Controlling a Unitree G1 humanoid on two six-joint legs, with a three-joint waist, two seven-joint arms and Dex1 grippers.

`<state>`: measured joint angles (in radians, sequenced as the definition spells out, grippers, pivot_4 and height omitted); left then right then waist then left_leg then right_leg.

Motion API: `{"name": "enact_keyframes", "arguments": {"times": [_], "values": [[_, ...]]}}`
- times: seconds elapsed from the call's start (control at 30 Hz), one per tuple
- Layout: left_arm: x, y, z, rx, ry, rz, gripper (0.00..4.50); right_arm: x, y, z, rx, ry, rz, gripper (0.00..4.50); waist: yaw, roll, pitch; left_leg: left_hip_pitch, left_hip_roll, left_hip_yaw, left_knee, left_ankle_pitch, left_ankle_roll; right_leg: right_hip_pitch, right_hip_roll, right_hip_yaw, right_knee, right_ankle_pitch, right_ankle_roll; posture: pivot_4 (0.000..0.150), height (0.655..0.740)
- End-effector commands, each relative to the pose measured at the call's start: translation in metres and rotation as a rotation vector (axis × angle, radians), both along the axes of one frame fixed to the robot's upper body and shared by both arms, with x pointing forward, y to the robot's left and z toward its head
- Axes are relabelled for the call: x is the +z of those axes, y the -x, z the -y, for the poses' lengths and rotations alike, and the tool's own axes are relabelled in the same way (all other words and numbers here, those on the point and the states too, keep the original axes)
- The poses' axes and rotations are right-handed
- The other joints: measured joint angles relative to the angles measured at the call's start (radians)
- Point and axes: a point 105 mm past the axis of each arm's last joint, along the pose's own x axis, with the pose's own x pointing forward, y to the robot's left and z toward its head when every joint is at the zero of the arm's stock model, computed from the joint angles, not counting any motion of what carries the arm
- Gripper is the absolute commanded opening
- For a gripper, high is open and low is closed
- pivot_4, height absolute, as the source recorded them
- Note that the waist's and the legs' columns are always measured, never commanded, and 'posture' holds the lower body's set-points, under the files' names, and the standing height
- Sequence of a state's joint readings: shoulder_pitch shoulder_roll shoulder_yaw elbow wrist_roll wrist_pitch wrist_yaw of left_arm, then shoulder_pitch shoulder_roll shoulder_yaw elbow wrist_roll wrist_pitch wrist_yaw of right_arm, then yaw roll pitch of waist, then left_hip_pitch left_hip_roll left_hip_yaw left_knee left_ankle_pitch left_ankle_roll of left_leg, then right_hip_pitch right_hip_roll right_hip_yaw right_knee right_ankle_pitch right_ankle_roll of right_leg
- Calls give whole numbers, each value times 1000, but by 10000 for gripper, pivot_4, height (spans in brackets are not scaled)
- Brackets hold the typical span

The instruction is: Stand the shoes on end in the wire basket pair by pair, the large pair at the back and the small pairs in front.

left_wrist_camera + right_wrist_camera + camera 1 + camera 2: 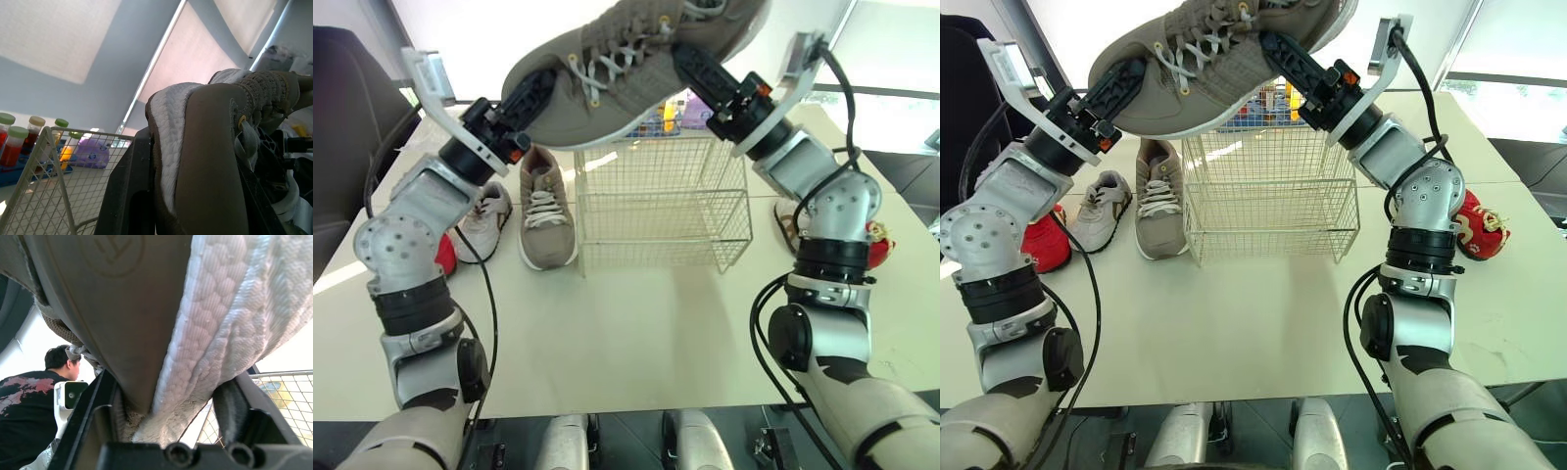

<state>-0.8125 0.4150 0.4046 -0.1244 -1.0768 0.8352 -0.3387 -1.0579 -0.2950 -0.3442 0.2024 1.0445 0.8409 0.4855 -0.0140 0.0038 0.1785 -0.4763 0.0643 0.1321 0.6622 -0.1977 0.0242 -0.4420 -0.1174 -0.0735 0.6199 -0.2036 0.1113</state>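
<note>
The left gripper [530,98] pinches the toe side of a large grey-brown shoe [636,59], and the right gripper [697,69] clamps it near the middle, holding it tilted between them. The wire basket [656,211] stands on the table [636,333] below both grippers. Under the left gripper, the matching shoe [545,211] lies just beside the basket.

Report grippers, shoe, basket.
Both shut on grey shoe, left gripper and right gripper, high above basket. Its mate on table, left of basket. Nothing in the way.
</note>
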Motion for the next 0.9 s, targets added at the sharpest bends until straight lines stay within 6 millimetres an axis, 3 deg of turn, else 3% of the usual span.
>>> {"name": "enact_keyframes", "arguments": {"times": [0.03, 0.27, 0.57, 0.9], "values": [[-11, 6, 19, -68, -113, -10, 11480, 60, 30, 6, 34, -63, 211, 18168, 0, 0, 0, 0, 0, 0, 0, 0, 0, 0, 0, 0, 0, 0, 0, 1500, 7400], [-3, 13, 7, -78, -187, 35, 44536, 97, 37, 21, -36, 97, 370, 18029, 1, 0, 0, -1, 0, 0, -1, 0, 0, -1, 0, 0, -2, 0, 0, 1500, 7400], [-7, 9, -9, -3, -243, 47, 44536, 119, 11, 70, -287, 453, 587, 18029, -2, 0, 0, -1, 0, 1, -3, 0, -1, -1, 0, 0, -4, 0, 0, 1500, 7400], [-10, 14, -3, -10, -255, 63, 44536, 87, -16, 88, -413, 765, 646, 18029, -5, 1, 1, 0, 0, 2, -11, 5, -9, -4, 0, 0, -5, 0, 0, 1500, 7400]]}}
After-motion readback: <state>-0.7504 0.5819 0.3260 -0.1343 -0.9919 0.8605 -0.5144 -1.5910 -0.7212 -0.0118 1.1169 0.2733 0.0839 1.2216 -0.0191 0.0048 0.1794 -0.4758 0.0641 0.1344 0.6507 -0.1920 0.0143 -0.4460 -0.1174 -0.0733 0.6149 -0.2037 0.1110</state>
